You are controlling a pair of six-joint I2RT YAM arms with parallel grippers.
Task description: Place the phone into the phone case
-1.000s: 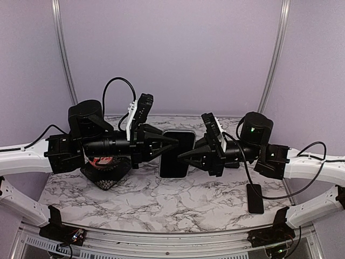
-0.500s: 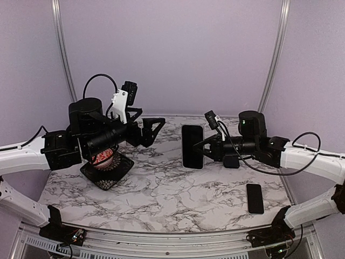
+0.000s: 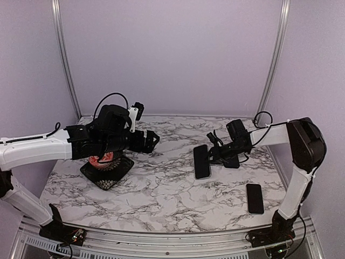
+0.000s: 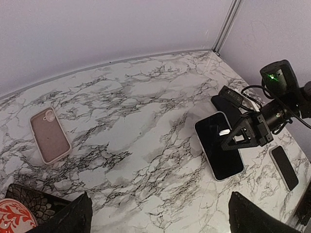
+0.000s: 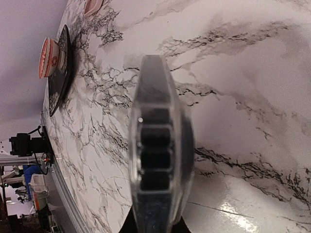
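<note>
A black-screened phone [image 3: 202, 161] with a pale rim sits low over the marble at centre right. My right gripper [image 3: 212, 155] is shut on its right edge. The left wrist view shows that phone [image 4: 218, 144] lying nearly flat, with the right gripper [image 4: 241, 137] clamped on its side. Seen edge-on in the right wrist view, the phone [image 5: 155, 136] hides the fingers behind it. A pink phone case [image 4: 50, 141] with a camera cut-out lies flat at the far left. My left gripper [image 3: 148, 138] hangs open and holds nothing, its fingertips [image 4: 73, 216] wide apart.
A red patterned bowl [image 3: 103, 159] sits on a black plate [image 3: 107, 174] under the left arm. A small black phone [image 3: 254, 197] lies near the front right edge. A dark flat object [image 4: 224, 103] lies beneath the right gripper.
My left gripper let go of the phone, opened wide and drew back to the left. The right arm carried the phone right and down towards the table.
</note>
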